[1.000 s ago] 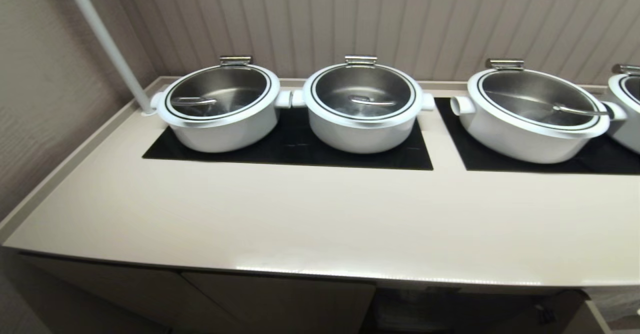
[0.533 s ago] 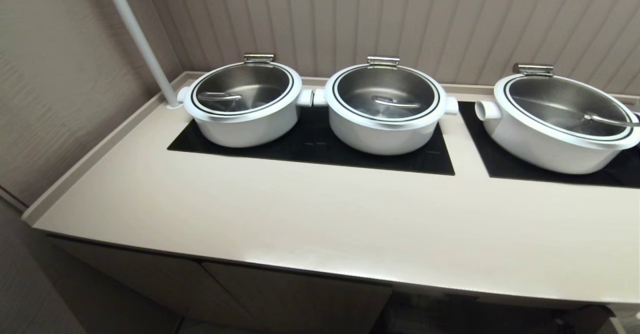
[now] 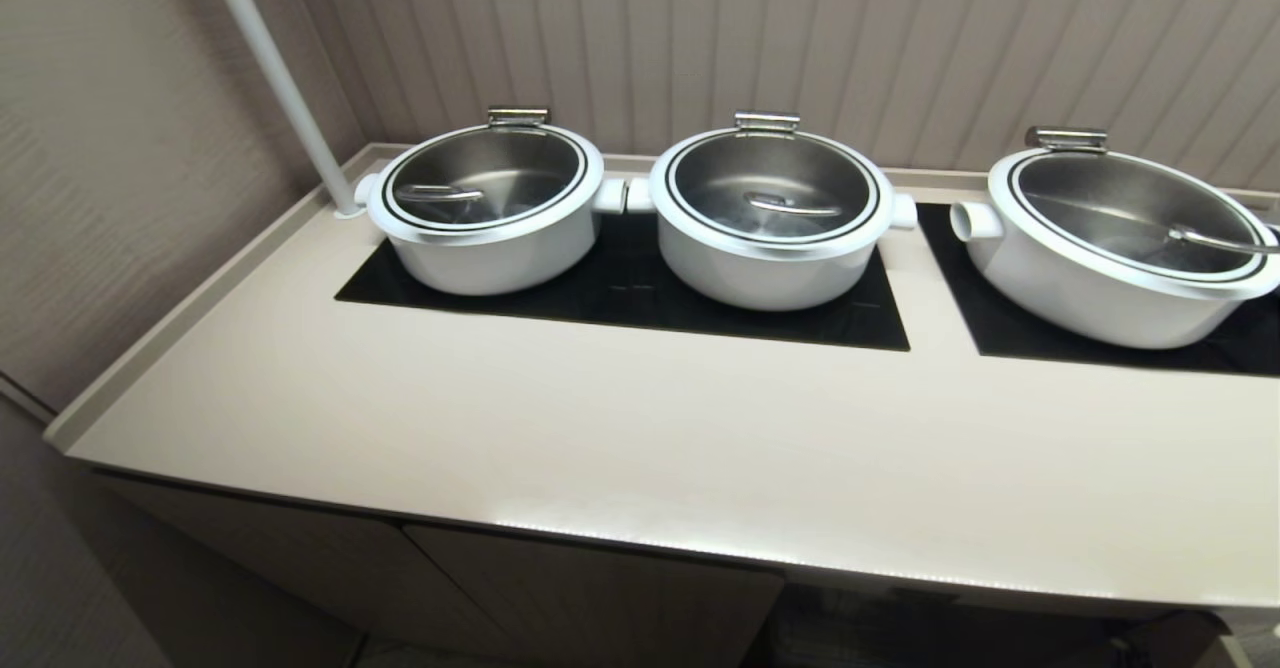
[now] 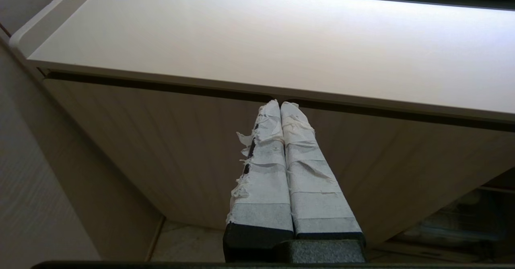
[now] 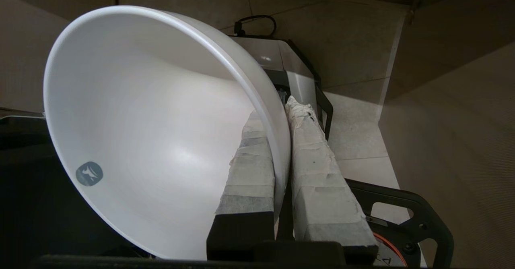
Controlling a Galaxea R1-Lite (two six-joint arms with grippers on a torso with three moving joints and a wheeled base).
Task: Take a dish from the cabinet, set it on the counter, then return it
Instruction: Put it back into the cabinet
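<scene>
- The bowl (image 5: 153, 132) is pinched by its rim in the right gripper (image 5: 277, 112), one taped finger inside, one outside; it hangs tilted on edge above the floor, below the counter (image 3: 640, 448) and out of the head view.
- I'd judge the bowl is out of the cabinet (image 3: 590, 588) and held still; nothing of it rests on the counter yet.
- Next it must be lifted over the counter's front edge, levelled, and set on the bare stretch in front of the black panels (image 3: 620, 298).
- The left gripper (image 4: 279, 108) idles in front of the cabinet door, jaws pressed together on nothing.
- Counted: one bowl; three pots (image 3: 490, 208); two panels; two grippers.
</scene>
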